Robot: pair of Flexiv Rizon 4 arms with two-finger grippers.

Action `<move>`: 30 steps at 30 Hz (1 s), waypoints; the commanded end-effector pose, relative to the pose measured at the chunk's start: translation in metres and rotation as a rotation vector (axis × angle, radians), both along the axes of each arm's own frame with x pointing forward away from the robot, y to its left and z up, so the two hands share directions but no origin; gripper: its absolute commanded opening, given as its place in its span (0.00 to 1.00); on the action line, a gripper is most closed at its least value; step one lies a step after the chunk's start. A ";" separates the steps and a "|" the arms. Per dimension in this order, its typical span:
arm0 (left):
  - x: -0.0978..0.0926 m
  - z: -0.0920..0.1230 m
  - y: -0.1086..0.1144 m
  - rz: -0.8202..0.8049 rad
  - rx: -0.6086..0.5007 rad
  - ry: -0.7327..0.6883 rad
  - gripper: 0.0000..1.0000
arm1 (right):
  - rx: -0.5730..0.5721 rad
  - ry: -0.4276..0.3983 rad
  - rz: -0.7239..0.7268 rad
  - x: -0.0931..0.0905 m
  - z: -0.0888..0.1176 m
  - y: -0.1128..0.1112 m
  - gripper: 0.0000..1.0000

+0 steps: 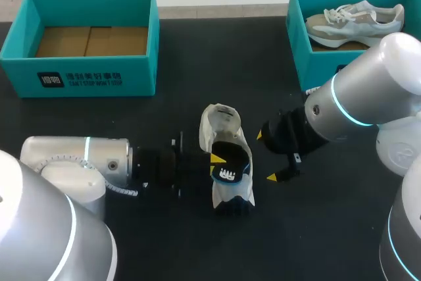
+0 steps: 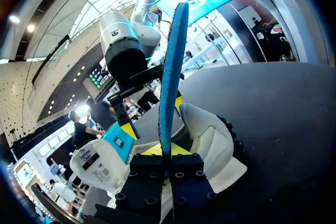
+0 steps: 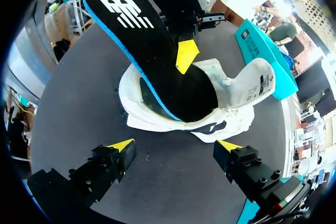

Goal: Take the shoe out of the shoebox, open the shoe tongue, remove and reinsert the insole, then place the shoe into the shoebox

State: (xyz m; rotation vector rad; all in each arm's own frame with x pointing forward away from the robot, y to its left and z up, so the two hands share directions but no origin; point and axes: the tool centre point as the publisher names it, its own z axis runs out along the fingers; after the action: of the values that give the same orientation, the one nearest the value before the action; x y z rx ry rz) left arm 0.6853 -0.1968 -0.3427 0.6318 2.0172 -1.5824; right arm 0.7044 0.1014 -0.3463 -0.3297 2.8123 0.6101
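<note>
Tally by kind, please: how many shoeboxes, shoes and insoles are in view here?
Shoeboxes: 2 (left box, right box)
Shoes: 2 (loose shoe, boxed shoe)
Insoles: 1 (insole, sticking out of the loose shoe)
Total: 5

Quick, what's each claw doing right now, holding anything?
Left gripper: closed on the insole.
Right gripper: open, empty, the shoe just ahead of it.

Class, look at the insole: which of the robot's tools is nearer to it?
Left. The left tool grips the insole at the shoe; the right tool hangs open beside the shoe, touching nothing.
</note>
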 end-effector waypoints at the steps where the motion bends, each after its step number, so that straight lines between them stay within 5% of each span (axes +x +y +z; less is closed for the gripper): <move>1: 0.007 -0.004 -0.004 0.018 0.006 -0.003 0.00 | -0.003 -0.005 -0.003 -0.002 -0.001 0.001 1.00; 2: 0.007 -0.004 -0.004 0.020 0.007 -0.003 0.09 | -0.003 -0.005 -0.003 -0.002 -0.001 0.001 1.00; 4: 0.005 0.002 -0.005 0.019 0.006 -0.004 0.48 | -0.003 -0.005 -0.003 -0.002 -0.001 0.001 1.00; 7: 0.000 0.012 -0.006 0.004 -0.002 -0.021 0.56 | -0.003 -0.005 -0.003 -0.002 -0.001 0.001 1.00; 18: -0.015 0.025 -0.012 -0.045 -0.006 -0.046 0.32 | -0.003 -0.005 -0.003 -0.002 -0.001 0.001 1.00; 21: -0.018 0.021 -0.015 -0.057 -0.006 -0.040 0.00 | -0.003 -0.005 -0.003 -0.002 -0.001 0.001 1.00; 30: -0.002 0.006 -0.016 -0.040 0.021 -0.090 0.00 | -0.003 -0.005 -0.003 -0.002 -0.001 0.001 1.00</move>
State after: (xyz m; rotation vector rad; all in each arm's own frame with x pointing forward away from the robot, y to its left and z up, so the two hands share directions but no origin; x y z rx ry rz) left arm 0.6788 -0.2064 -0.3321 0.7457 1.9691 -1.5335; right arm 0.7044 0.1014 -0.3463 -0.3298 2.8123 0.6102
